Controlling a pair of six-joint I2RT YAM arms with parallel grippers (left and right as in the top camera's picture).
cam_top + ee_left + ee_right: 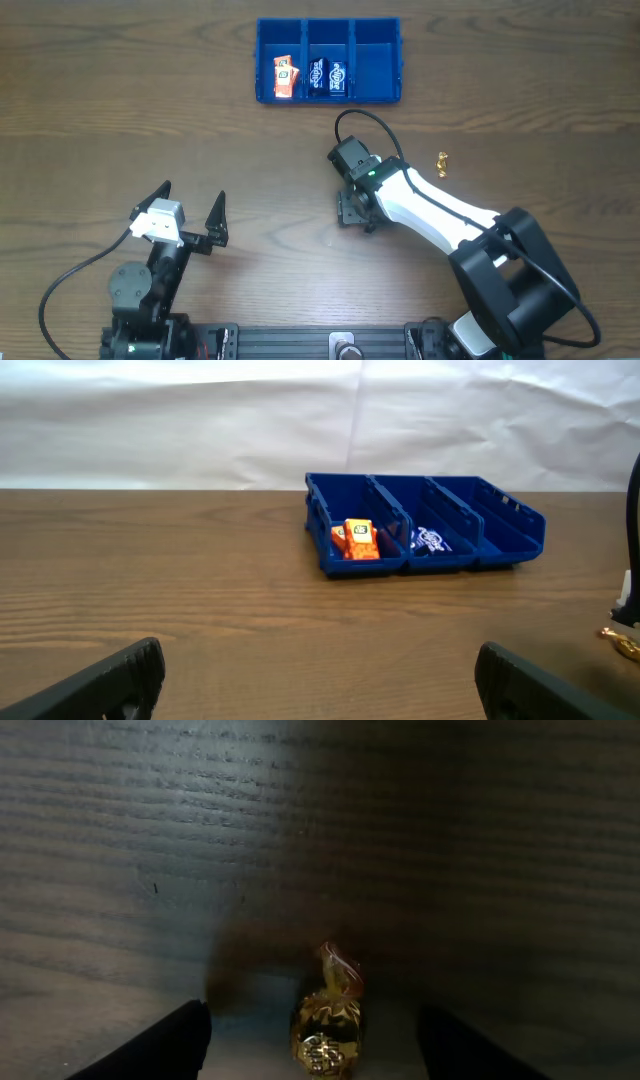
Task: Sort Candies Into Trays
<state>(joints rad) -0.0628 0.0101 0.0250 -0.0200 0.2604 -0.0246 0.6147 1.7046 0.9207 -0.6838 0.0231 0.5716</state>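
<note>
The right gripper is hanging low over the table, jaws spread wide and gripping nothing. They are straddling a gold-wrapped candy that is sitting on the wood between them, touching neither finger. The danger is probably in the close: the slick, rounded wrapper could be squirting sideways, or getting pinched only by its twisted tail and dropping short of the blue tray, which is sitting well apart up the table. The left gripper is resting wide open too, holding nothing.
</note>
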